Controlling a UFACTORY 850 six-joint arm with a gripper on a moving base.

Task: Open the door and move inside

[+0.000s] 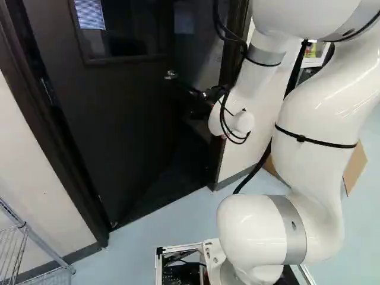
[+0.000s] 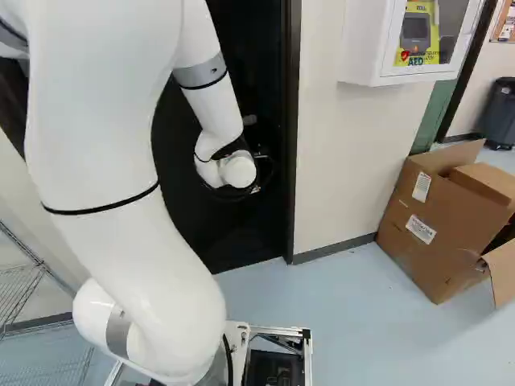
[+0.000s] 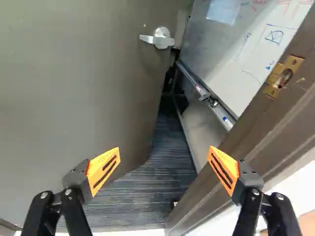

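The dark door point(image 1: 127, 119) stands ajar, swung inward away from its frame, with a gap at the handle side. In the left base view my gripper point(image 1: 202, 95) is at that gap, partly hidden by the arm's wrist. In the wrist view the door point(image 3: 74, 88) fills the space ahead and to one side, with its silver lever handle point(image 3: 160, 38) farther ahead. My gripper point(image 3: 164, 167) is open, its orange pads wide apart with nothing between them. One finger is over the door's side, the other over the door frame point(image 3: 280, 118) with its brass strike plate point(image 3: 284, 76).
Through the gap show dark carpet point(image 3: 152, 172) and a whiteboard point(image 3: 256, 44) with a marker tray. A wire rack point(image 1: 13, 252) stands at the left of the left base view. An open cardboard box point(image 2: 434, 233) and a wall-mounted AED cabinet point(image 2: 402, 40) are right of the doorway.
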